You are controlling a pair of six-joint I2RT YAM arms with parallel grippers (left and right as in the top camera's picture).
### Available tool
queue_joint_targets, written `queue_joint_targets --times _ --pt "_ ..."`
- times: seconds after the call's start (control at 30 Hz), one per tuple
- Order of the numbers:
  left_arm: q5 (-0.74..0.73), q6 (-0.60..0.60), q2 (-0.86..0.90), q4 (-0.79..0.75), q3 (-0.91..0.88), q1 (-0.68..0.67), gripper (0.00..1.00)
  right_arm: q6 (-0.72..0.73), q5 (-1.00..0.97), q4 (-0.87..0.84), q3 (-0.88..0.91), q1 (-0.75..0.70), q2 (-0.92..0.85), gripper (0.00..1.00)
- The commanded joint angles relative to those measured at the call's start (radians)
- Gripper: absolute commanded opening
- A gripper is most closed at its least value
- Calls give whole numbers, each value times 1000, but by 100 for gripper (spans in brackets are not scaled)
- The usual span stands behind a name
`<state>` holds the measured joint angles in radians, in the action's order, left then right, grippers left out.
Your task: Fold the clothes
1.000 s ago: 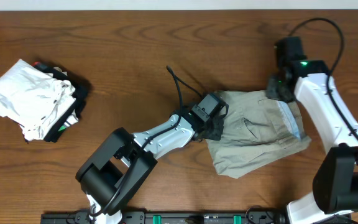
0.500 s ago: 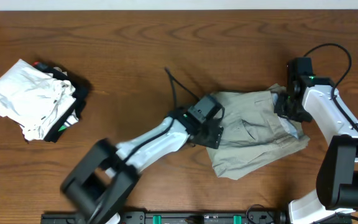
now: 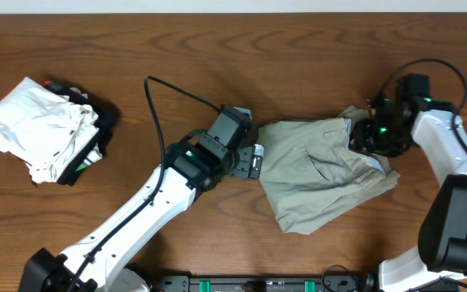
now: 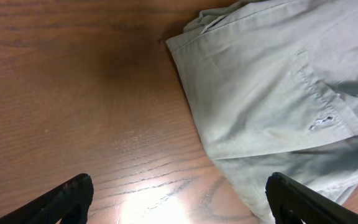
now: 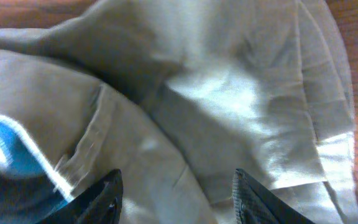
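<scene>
left hand (image 4: 180, 202) spread wide and right hand (image 5: 176, 196) part open at the khaki shorts (image 3: 323, 166) edges, so a shallow pinch might just bunch them

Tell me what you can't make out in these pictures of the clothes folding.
Dark garment, overhead: mostly buried under the white clothes.
Right hand, right wrist: only fingertips in view at the bottom edge, so contact with the khaki garment is unclear.
Blue patch, right wrist: blurred; label or lining unknown.
</scene>
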<state>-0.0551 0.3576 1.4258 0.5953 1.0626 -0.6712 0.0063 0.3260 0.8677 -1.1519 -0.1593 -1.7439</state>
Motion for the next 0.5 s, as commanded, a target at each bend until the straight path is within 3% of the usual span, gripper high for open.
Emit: queue_joint_targets --times 0.0,0.13,0.27,0.47 --pt "18 -21 9 2 2 3 91 -118 222 32 -44 -72 5 56" --pt "19 -21 10 2 2 3 91 -190 309 117 -89 -147 5 57" --pt "19 -21 10 1 2 3 91 -281 337 197 -114 -175 5 65" --pt "18 -21 10 -1 2 3 91 -370 334 183 -112 -154 5 73"
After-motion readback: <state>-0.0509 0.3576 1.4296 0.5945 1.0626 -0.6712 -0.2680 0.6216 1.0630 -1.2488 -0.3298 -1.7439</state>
